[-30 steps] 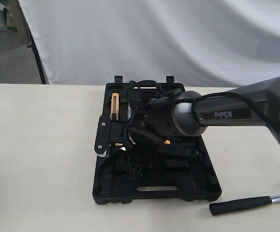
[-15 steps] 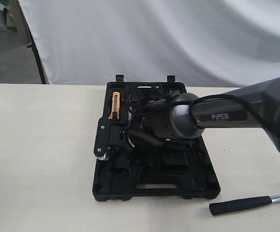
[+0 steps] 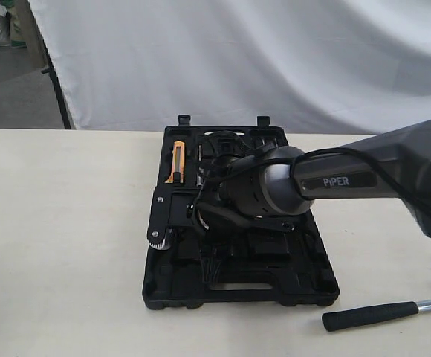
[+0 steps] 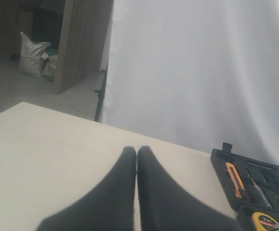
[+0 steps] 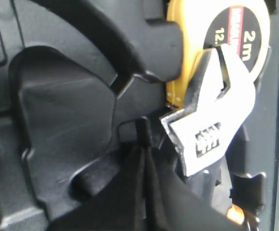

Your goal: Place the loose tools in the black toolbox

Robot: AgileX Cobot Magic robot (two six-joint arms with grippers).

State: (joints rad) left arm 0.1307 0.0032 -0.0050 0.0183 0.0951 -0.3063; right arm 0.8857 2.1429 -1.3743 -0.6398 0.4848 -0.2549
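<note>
I stand near the table (image 3: 67, 245) and see the black toolbox (image 3: 171, 297) lying open and flat on it, in front of a white cloth (image 3: 238, 59). The right arm (image 3: 349, 178) reaches from the right side over the open case and covers its middle part.

In the right wrist view, the right gripper (image 5: 143, 144) has its two dark fingers pressed together with no gap, and I see nothing between them. The tips are low inside a moulded recess of the case. Just beside them lies the silver adjustable wrench (image 5: 211, 134). It is inside the toolbox, and its open head rests against the yellow tape measure (image 5: 226, 33).

The steel claw hammer (image 3: 368, 315) is outside the case, on the table near the front right corner. Only its black handle and a part of the steel shaft are visible.

The left gripper (image 4: 137, 151) is above the bare table, apart from the toolbox. Its fingers are also closed together and empty. An orange knife (image 3: 175, 162) sits in the far left part of the case.
</note>
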